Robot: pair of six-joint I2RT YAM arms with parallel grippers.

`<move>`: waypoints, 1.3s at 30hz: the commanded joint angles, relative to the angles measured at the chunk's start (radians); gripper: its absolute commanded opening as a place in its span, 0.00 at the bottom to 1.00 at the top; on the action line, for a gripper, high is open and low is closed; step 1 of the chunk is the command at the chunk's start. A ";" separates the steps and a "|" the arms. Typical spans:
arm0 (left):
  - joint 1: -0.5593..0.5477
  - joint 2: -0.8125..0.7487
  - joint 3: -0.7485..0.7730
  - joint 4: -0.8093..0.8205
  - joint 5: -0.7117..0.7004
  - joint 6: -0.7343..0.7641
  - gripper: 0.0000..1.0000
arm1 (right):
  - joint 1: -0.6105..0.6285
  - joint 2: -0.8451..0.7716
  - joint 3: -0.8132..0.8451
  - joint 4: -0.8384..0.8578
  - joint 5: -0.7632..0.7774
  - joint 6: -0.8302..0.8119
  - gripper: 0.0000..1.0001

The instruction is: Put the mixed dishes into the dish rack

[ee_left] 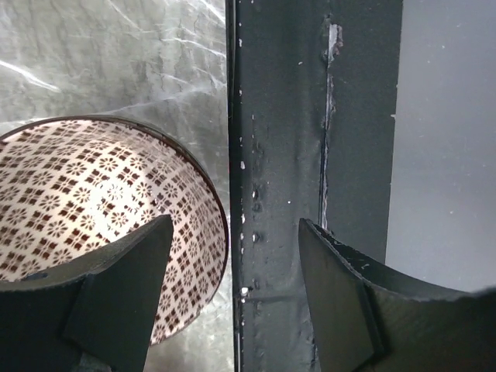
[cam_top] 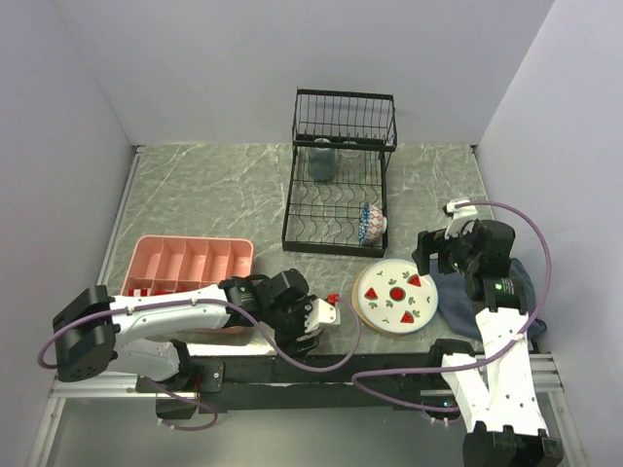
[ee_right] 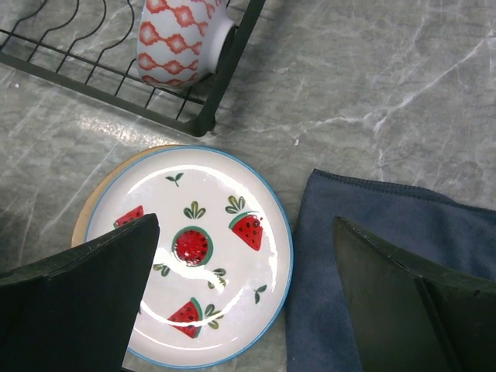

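The black wire dish rack (cam_top: 341,175) stands at the back centre. The small blue patterned bowl (cam_top: 372,222) lies on its side in the lower tier's front right corner, and its red-and-white outside shows in the right wrist view (ee_right: 178,39). The white watermelon plate (cam_top: 394,295) lies on the tan plate (ee_right: 84,219). My right gripper (ee_right: 244,225) is open and empty above the plate's right edge and the cloth. My left gripper (ee_left: 235,225) is open at the table's near edge. The pinkish-brown patterned bowl's (ee_left: 77,201) rim sits between its jaws. The arm hides this bowl in the top view.
The pink compartment tray (cam_top: 190,263) sits at the left, behind my left arm. A dark blue cloth (cam_top: 487,292) lies right of the plates. Glass jars (cam_top: 326,161) stand at the rack's back. A black rail (ee_left: 310,155) runs along the table's near edge under my left gripper.
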 commanded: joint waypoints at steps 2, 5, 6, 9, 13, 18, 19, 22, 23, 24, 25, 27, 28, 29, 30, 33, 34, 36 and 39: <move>-0.009 0.049 0.037 0.055 -0.003 -0.031 0.71 | 0.001 -0.035 0.002 0.024 -0.017 0.042 1.00; -0.009 0.072 0.032 0.073 0.002 -0.044 0.70 | 0.001 -0.035 0.004 0.029 -0.019 0.048 1.00; -0.009 0.073 0.031 0.078 0.000 -0.050 0.69 | 0.001 -0.034 0.004 0.035 -0.020 0.051 1.00; -0.007 0.073 0.031 0.075 0.019 -0.049 0.66 | 0.001 -0.034 -0.002 0.045 -0.020 0.059 1.00; 0.013 0.079 0.054 0.044 0.051 -0.035 0.56 | 0.001 -0.035 -0.008 0.058 -0.013 0.057 1.00; 0.048 0.105 0.097 -0.004 0.186 0.014 0.46 | 0.000 -0.031 -0.013 0.070 0.001 0.060 1.00; 0.062 0.112 0.100 -0.013 0.201 0.037 0.46 | 0.000 -0.031 -0.015 0.072 0.001 0.060 1.00; 0.068 0.128 0.109 -0.024 0.224 0.052 0.47 | 0.000 -0.034 -0.015 0.073 0.004 0.062 1.00; 0.068 0.133 0.109 -0.025 0.224 0.051 0.46 | 0.000 -0.034 -0.015 0.075 0.006 0.062 1.00; 0.068 0.133 0.109 -0.027 0.224 0.049 0.46 | -0.002 -0.035 -0.016 0.073 0.004 0.063 1.00; 0.068 0.135 0.106 -0.024 0.223 0.045 0.46 | -0.003 -0.035 -0.016 0.072 0.006 0.062 1.00; 0.068 0.133 0.097 -0.014 0.204 0.032 0.45 | -0.003 -0.038 -0.018 0.070 0.006 0.060 1.00; 0.068 0.132 0.094 -0.008 0.197 0.025 0.44 | -0.005 -0.041 -0.019 0.072 0.009 0.060 1.00; 0.068 0.132 0.092 0.001 0.197 0.017 0.43 | -0.005 -0.043 -0.018 0.070 0.007 0.060 1.00; 0.067 0.132 0.089 0.005 0.194 0.006 0.41 | -0.005 -0.044 -0.019 0.072 0.007 0.060 1.00; 0.067 0.135 0.091 0.009 0.209 0.011 0.35 | -0.006 -0.052 -0.022 0.072 0.010 0.059 1.00; 0.067 0.141 0.094 0.007 0.209 0.014 0.34 | -0.006 -0.057 -0.022 0.073 0.010 0.059 1.00; 0.067 0.147 0.101 0.009 0.186 0.014 0.30 | -0.008 -0.061 -0.024 0.072 0.010 0.059 1.00; 0.067 0.156 0.112 0.007 0.128 0.022 0.24 | -0.009 -0.064 -0.025 0.075 0.012 0.060 1.00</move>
